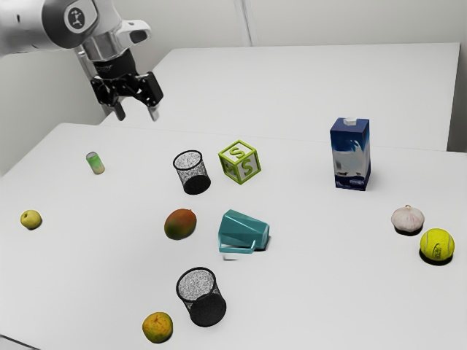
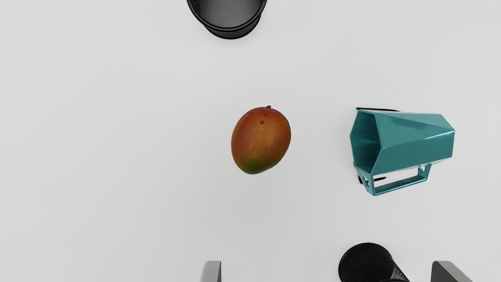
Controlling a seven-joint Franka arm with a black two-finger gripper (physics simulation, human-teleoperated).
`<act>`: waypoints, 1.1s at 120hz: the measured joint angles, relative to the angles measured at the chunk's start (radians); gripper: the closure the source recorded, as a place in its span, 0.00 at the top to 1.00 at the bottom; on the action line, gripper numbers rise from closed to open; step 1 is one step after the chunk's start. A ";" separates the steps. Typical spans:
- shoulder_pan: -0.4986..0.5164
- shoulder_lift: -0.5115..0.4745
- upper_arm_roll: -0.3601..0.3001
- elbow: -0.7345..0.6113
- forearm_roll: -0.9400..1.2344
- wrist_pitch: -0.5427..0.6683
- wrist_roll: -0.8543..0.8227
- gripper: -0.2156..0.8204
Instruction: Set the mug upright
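Mango [image 2: 261, 140] is our landmark, resting on the white table [image 1: 306, 299]. Our task's mug [image 2: 415, 141], teal and faceted, lies on its side near the mango, over toward the exterior view's right. Its open mouth faces the mango, and its handle [image 2: 401, 187] runs along the side nearer the exterior camera.

Our gripper [image 1: 137, 114] is above the table, well apart from the mango; in the exterior view it appears higher up and toward the left of it. We have the claw spread wide, and the wrist view likewise gives us two fingertips standing well apart.

Beyond the mango, as the exterior camera sees it, we have one black mesh cup [image 1: 192, 175], and a green-and-white letter block [image 1: 239, 162] beyond it and toward the exterior view's right. Nearer that camera than the mango, we find a second black mesh cup [image 1: 202, 297] and a yellow-orange citrus fruit [image 1: 157, 328].

Well off from the mango toward the exterior view's right, we see a blue carton [image 1: 351, 157] standing upright, farther back than the mango, then a garlic bulb [image 1: 408, 219] and a yellow tennis ball [image 1: 437, 245] just beside each other. On the mango's other side, toward the exterior view's left, we make out a small green can [image 1: 95, 163], farther back, and a yellow fruit [image 1: 31, 219], well apart from the mango.
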 joint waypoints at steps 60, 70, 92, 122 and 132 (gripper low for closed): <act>-0.012 0.003 0.000 -0.139 -0.057 0.121 0.003 0.77; -0.012 -0.014 0.000 -0.197 -0.093 0.167 0.004 0.77; -0.009 -0.024 0.002 -0.321 -0.191 0.279 0.025 0.77; 0.002 -0.022 0.002 -0.442 -0.340 0.429 0.092 0.77; 0.003 -0.018 0.000 -0.468 -0.381 0.474 0.116 0.77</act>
